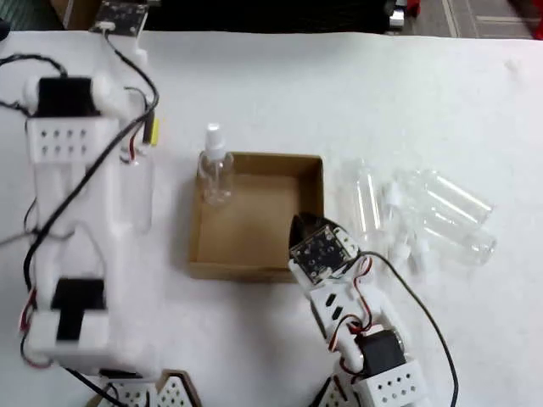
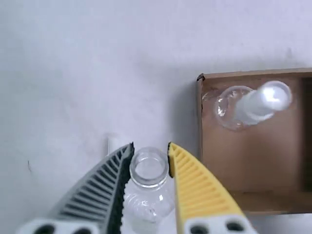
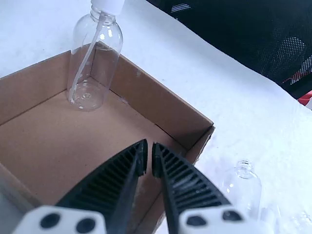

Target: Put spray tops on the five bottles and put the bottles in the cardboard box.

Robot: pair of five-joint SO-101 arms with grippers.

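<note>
My left gripper is shut on the neck of a clear bottle with no top; its mouth is open. In the high view this bottle hangs left of the cardboard box, under the left gripper. One bottle with a white spray top stands upright in the box's far left corner, also seen as the capped bottle. My right gripper is shut with nothing between its fingers, above the box's near right corner.
Several clear bottles without tops lie on the white table right of the box, with small white spray tops among them. One of these bottles lies just outside the box wall. Cables trail from both arms.
</note>
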